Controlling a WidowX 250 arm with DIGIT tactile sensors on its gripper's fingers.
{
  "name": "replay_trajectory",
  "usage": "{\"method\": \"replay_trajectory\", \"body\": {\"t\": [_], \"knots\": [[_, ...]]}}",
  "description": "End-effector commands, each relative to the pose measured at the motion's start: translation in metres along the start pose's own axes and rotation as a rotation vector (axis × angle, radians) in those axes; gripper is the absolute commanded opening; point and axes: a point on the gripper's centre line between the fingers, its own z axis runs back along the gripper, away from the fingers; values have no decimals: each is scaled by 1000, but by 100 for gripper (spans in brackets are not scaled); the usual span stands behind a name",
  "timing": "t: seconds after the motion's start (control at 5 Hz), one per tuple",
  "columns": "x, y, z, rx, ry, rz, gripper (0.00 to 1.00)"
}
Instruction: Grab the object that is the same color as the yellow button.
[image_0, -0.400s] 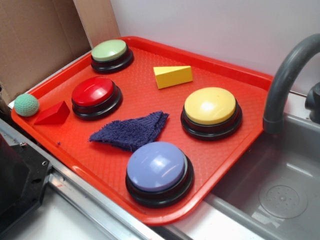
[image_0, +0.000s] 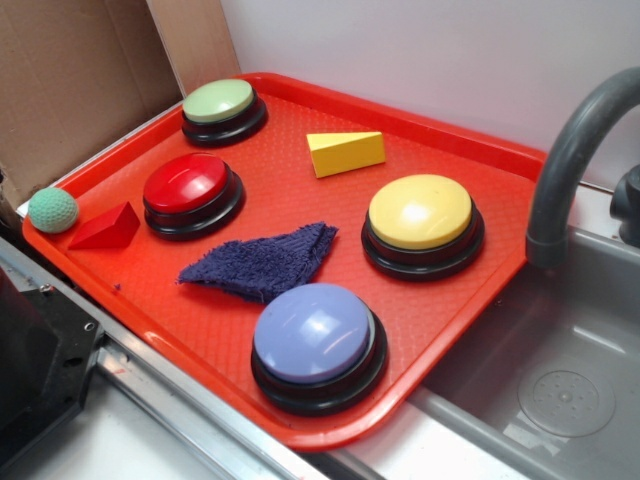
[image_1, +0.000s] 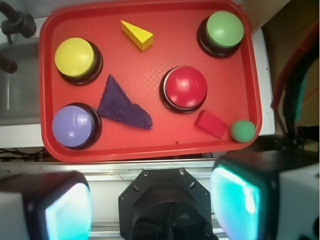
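The yellow wedge block (image_0: 345, 152) lies at the far side of the red tray (image_0: 480, 290); the wrist view shows the wedge (image_1: 137, 35) near the top. The yellow button (image_0: 420, 222) stands to its right on a black base, and appears as the yellow dome (image_1: 76, 59) at the tray's left in the wrist view. My gripper (image_1: 150, 205) is open, high above and well back from the tray, over the robot's black base. Its two fingers stand wide apart with nothing between them. The exterior view does not show the gripper.
On the tray also stand a pale green button (image_0: 222, 108), a red button (image_0: 190, 192), a lilac button (image_0: 315, 340), a purple cloth (image_0: 262, 262), a red wedge (image_0: 106, 228) and a green ball (image_0: 52, 210). A sink (image_0: 560, 400) with a grey faucet (image_0: 565, 160) lies to the right.
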Motion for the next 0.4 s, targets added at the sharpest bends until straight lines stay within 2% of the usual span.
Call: {"method": "replay_trajectory", "body": {"t": [0.0, 0.2], "knots": [[81, 5, 3, 43, -63, 38, 100], [130, 7, 3, 51, -85, -19, 100]]}}
